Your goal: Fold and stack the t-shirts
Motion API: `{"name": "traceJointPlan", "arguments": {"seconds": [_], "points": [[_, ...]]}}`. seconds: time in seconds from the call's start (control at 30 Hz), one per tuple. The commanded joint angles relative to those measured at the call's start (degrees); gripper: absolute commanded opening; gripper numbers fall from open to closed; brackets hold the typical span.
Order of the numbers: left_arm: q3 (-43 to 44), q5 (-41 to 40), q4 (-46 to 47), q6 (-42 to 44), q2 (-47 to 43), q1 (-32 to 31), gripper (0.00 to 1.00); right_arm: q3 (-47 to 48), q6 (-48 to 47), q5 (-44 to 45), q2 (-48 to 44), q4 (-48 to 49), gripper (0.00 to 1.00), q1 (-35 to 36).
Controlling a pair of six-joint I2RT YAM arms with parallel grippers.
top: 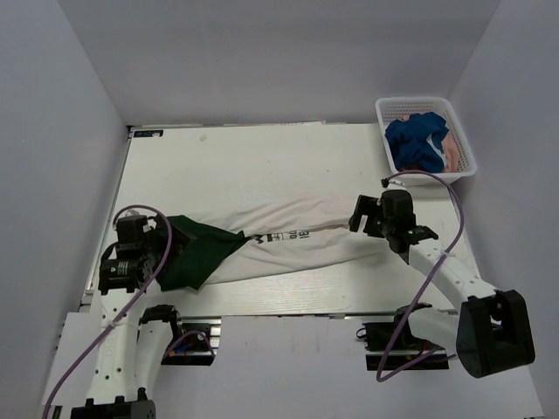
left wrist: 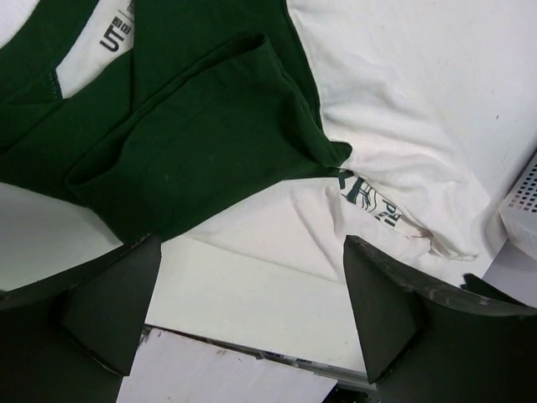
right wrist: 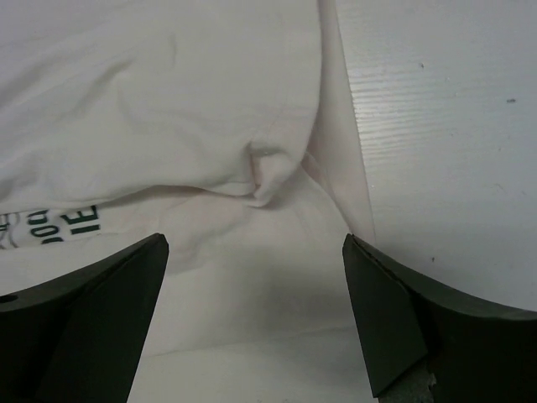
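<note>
White table (top: 262, 157) between pale walls carries the cream t-shirt (top: 297, 240), drawn into a long crumpled band across its near half. Its dark green sleeves (top: 196, 253) are bunched at the left end, and dark lettering shows mid-length. The left fingers (left wrist: 101, 302) hang spread wide over a green sleeve, gripping nothing. The right fingers (right wrist: 403, 319) are likewise wide apart and empty, over the shirt's cream right-hand edge. At the far right corner a white mesh basket (top: 467, 164) holds the blue t-shirt (top: 417, 144) with the pink t-shirt (top: 452, 157) beside it.
</note>
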Motion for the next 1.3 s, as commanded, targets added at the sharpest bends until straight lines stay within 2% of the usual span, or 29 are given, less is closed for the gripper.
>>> {"name": "traceJointPlan", "arguments": {"seconds": [0.0,0.13,0.23,0.33,0.37,0.57,0.63,0.67,0.73,0.77,0.87,0.93,1.03,1.07,1.17,1.2,1.27], "points": [[0.3,0.1,2.2,1.8,2.1,0.4,1.0,3.8,-1.5,-4.8,-4.1,1.1,0.9,0.2],[-2.2,2.6,10.3,3.1,8.5,0.4,1.0,3.9,-2.7,-13.4,-4.5,5.3,0.9,1.0],[-1.0,1.9,10.3,5.0,17.0,-0.1,1.0,4.6,-5.2,-17.5,-2.6,9.0,0.9,2.0],[-0.4,4.3,15.7,6.1,24.5,-0.1,1.0,6.4,-5.8,-19.3,4.4,11.2,0.9,3.1],[-0.4,6.4,19.5,6.1,26.1,-0.1,1.0,7.5,-5.5,-19.5,5.6,11.6,0.9,3.4],[-0.9,6.4,26.6,5.4,40.8,-0.1,1.0,13.9,-5.1,-16.9,19.4,9.3,0.9,4.2],[0.9,5.3,28.2,5.4,45.5,-0.1,1.0,14.8,-4.3,-14.7,21.5,8.0,0.9,3.9],[1.7,4.6,28.2,4.9,47.9,-0.1,1.0,15.1,-3.9,-9.7,23.4,7.7,0.9,3.5],[5.8,1.8,25.8,4.9,55.5,-0.1,1.0,17.5,-1.7,-4.3,27.0,0.6,0.9,3.1],[7.2,1.2,24.9,5.4,57.8,-0.1,1.0,18.6,-1.0,1.9,27.6,-0.4,0.9,2.1],[11.0,-0.8,23.1,5.4,65.0,-0.1,1.0,19.3,2.2,10.7,29.5,-4.7,0.9,-0.5],[13.3,-1.6,23.1,5.4,67.6,-0.1,1.0,20.5,1.9,12.5,28.4,-6.7,0.9,-2.7],[18.2,-2.2,23.6,6.1,72.7,-0.1,1.0,19.1,-0.3,11.1,22.5,-3.3,0.9,-2.9],[22.4,-2.2,23.6,6.6,76.0,-0.1,1.0,18.4,-3.4,10.2,21.2,-2.6,0.9,-2.7],[32.7,-2.2,23.6,9.2,81.7,-1.4,1.0,16.1,-8.6,2.1,13.9,1.7,0.9,-2.0],[35.9,-1.4,23.6,9.7,86.2,-1.4,1.0,15.2,-9.6,-2.8,13.3,4.1,0.9,-1.3],[45.4,-1.4,21.6,11.3,90.8,-2.5,1.0,14.4,-13.2,-5.3,11.6,5.1,0.9,-0.6]]}}
